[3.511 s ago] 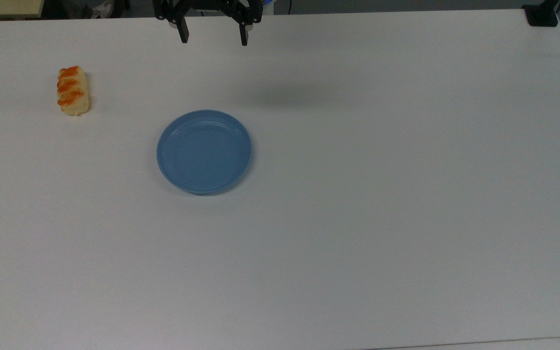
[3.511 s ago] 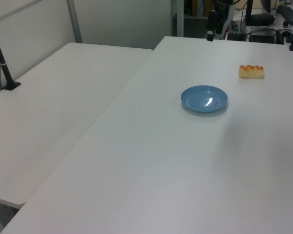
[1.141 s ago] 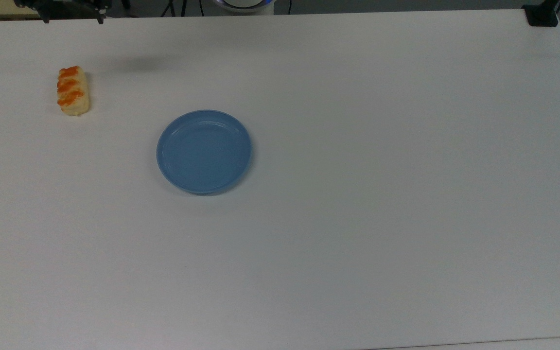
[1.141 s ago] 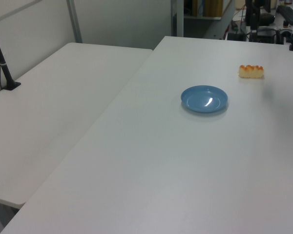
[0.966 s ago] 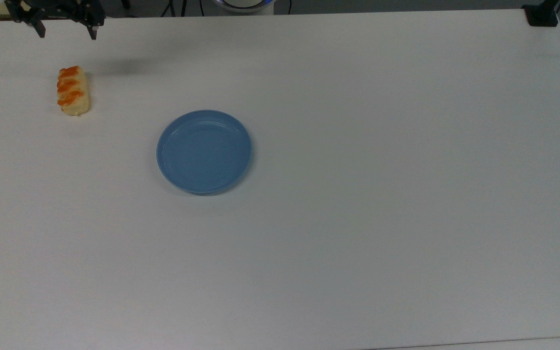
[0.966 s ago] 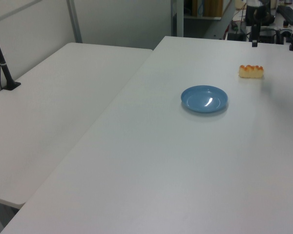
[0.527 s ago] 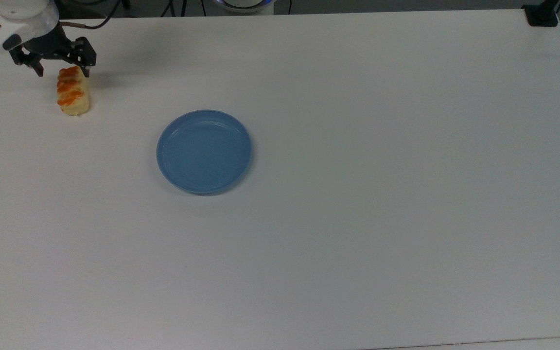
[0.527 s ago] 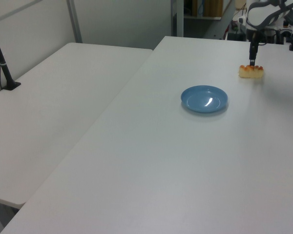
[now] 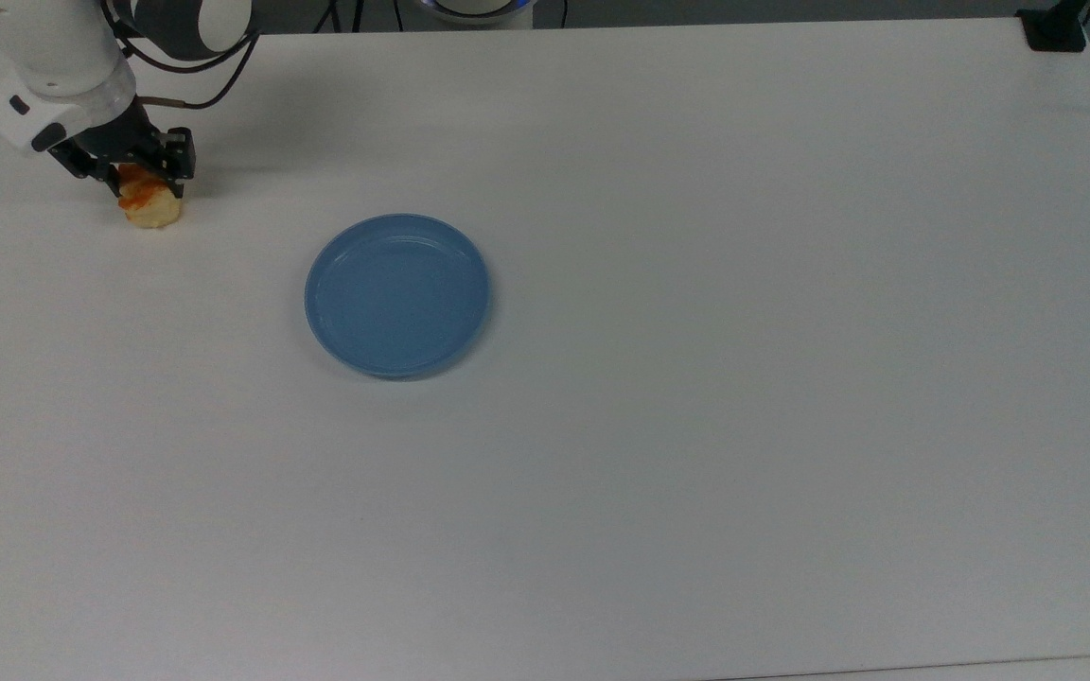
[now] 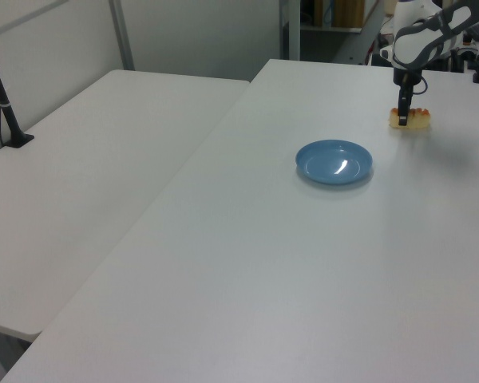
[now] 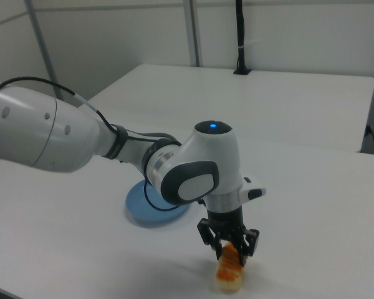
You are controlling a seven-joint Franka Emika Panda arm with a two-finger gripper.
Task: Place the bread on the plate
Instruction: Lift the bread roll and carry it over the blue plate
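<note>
While our hand [image 9: 133, 173] sits low over the bread [image 9: 151, 207] at the far left of the top view, we judge the step in hand to be the grasp itself; the fingers straddle the roll's far end, one on each side, spread about as wide as the bread, and we cannot tell whether they press on it yet; the bread lies on the white bench [image 9: 696, 378], its near end sticking out past the fingers in the right view, where the orange stripes show between them; the plate [image 9: 397, 295] rests bare on the bench, well apart from the bread, toward the top view's right and nearer the camera; nothing stands between the two; next, we reckon, the fingers must close firmly on the roll, lift it clear of the bench, carry it over the raised rim and set it down inside; since the grip sits toward one end, the roll may tilt or swing as it rises.
</note>
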